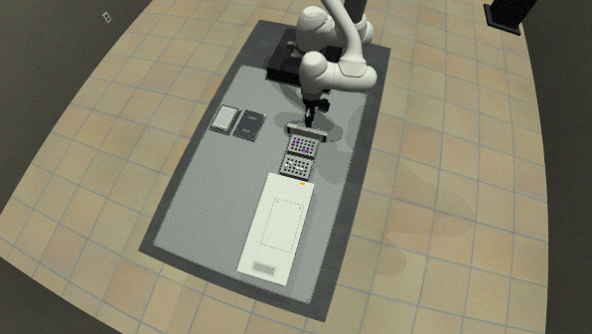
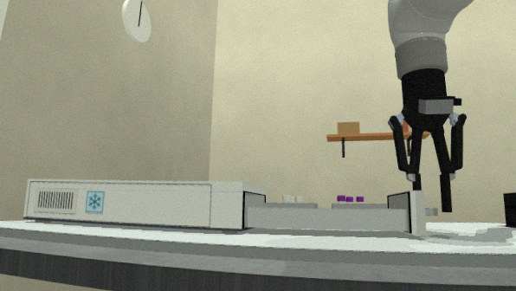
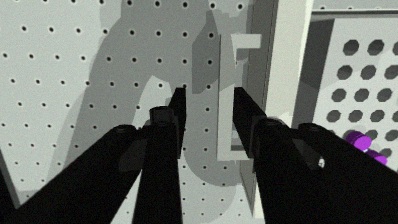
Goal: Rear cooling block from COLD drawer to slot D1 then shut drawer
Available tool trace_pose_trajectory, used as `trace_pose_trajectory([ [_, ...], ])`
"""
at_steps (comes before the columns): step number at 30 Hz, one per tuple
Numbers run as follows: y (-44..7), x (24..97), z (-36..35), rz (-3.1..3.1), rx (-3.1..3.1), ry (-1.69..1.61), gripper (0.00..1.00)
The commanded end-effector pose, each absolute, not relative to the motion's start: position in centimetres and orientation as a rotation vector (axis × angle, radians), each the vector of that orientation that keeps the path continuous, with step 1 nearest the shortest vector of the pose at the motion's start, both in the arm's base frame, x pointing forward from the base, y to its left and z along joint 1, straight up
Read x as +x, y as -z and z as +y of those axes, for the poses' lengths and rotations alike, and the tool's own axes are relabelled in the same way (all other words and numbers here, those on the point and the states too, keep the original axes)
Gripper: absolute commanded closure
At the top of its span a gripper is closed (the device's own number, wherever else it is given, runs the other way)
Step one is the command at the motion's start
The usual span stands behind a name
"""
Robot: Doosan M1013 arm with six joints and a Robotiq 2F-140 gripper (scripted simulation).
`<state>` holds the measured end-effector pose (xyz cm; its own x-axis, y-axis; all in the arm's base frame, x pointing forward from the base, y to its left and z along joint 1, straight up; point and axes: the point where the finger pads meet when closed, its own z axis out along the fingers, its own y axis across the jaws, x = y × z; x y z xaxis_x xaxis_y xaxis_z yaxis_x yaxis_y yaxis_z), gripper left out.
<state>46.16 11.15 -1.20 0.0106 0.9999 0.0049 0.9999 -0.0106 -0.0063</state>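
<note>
drawer (image 2: 325, 216) stood pulled out of the cooler (image 1: 275, 226), lamp (image 1: 302, 183) lit orange. rear block (image 1: 298, 166), with white-capped tubes (image 2: 292, 198), sat in the drawer next to the cooler; front block (image 1: 303, 145) with purple tubes (image 3: 361, 145) lay nearer the handle (image 3: 235, 100). gripper (image 2: 430, 190) hung above the handle, fingers partly spread either side of it, pinching nothing. slots (image 1: 250, 124) lay well apart to the side.

The drawer (image 2: 325, 216) stands open with both blocks in it. Its front panel (image 2: 416, 212) and handle (image 3: 235, 100) rise just beside the gripper (image 2: 430, 192), near the table's base edge.
</note>
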Motion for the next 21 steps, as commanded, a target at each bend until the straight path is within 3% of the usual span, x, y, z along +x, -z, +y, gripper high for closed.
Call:
trace_pose_trajectory([
  [1, 1.2, 46.2, 11.2, -2.204, -2.228, 0.000, 0.66],
  [21, -1.1, 46.2, 11.2, -2.204, -2.228, -0.001, 0.66],
])
